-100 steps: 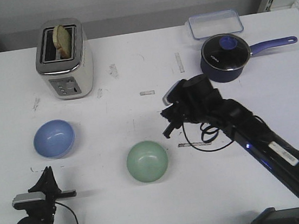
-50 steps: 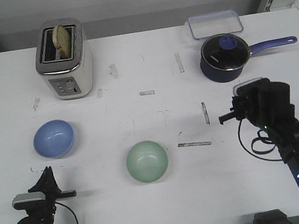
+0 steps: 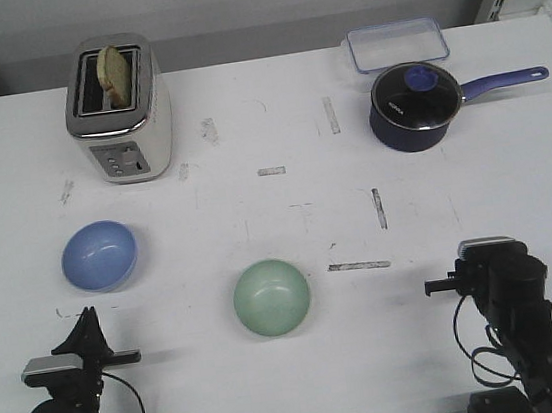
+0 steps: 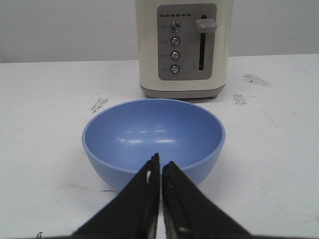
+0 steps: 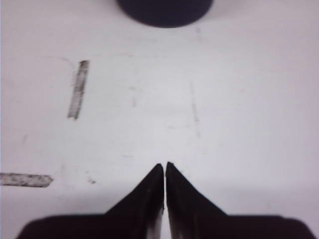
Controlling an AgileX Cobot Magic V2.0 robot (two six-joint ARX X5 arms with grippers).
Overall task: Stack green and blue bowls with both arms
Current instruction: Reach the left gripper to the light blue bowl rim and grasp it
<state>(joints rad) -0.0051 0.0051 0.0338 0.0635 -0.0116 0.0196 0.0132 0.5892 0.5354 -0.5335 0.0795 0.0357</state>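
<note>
Blue bowl (image 3: 100,255) at left and green bowl (image 3: 272,297) at centre sit empty, apart on the worktop (image 3: 265,117); left gripper (image 4: 160,167) and right gripper (image 5: 164,169) are closed on nothing.

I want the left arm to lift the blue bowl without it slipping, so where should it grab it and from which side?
Grip the near rim of the blue bowl, one finger inside and one outside, coming from the robot's side. It sits upright and open, right ahead of the shut left gripper; its body looks too wide for the jaws.
</note>
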